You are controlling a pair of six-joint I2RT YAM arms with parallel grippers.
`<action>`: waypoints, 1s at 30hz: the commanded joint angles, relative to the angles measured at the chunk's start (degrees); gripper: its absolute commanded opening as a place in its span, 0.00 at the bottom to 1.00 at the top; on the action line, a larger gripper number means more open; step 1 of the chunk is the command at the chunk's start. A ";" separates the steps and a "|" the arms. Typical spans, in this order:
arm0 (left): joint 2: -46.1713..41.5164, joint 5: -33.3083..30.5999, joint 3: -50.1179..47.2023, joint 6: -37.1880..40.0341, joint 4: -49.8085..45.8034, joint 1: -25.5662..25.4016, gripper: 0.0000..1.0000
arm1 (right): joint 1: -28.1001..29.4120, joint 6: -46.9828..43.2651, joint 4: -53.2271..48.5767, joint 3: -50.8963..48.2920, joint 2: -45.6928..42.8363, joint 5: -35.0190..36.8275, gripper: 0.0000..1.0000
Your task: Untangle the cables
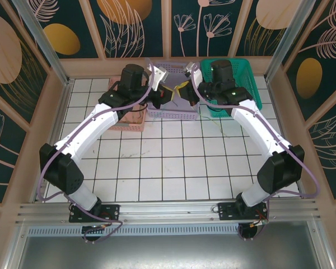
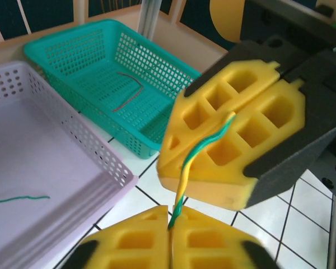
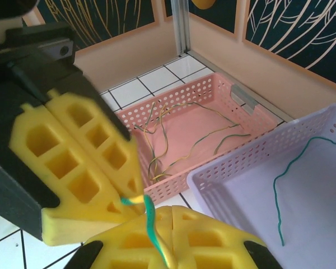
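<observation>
The left jaws are pressed together on the yellow-green cable pair (image 2: 186, 165). The right jaws, just beside them, clamp the same pair. Below both jaws is the lilac basket (image 2: 117, 178), holding a single green cable (image 2: 19, 198). Left of the jaws, the pink basket (image 3: 171, 190) holds more cables (image 3: 157, 140).

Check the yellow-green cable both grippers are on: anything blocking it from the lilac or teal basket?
Nothing visible does. The left gripper and right gripper are both shut on the yellow-green cable, held in the air. The lilac basket and teal basket sit open-topped beside it, with only air between.
</observation>
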 commanded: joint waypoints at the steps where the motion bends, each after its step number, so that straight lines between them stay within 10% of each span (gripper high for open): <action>1: 1.14 -2.29 -0.02 -1.63 2.91 -0.30 0.00 | 0.60 1.36 0.59 1.15 0.12 -1.53 0.00; 7: 0.32 -5.90 0.11 -7.33 4.90 -0.25 0.00 | 0.60 4.70 0.81 -1.88 -1.24 4.86 0.39; 11: 0.22 -5.56 0.31 -8.30 4.63 -0.25 0.00 | 1.20 6.79 4.25 -8.74 -4.63 8.18 0.48; 17: 0.16 -5.94 0.07 -7.91 3.31 -0.30 0.00 | 1.21 10.22 8.09 -11.46 -6.66 12.18 0.36; 23: -0.38 -5.34 -1.59 -9.67 4.18 -0.31 0.00 | 0.96 17.22 14.02 -11.55 -6.73 15.73 0.01; 30: -4.81 -6.03 -11.98 -22.43 16.48 -0.81 0.00 | -0.52 40.97 27.69 -14.40 -6.11 26.24 0.00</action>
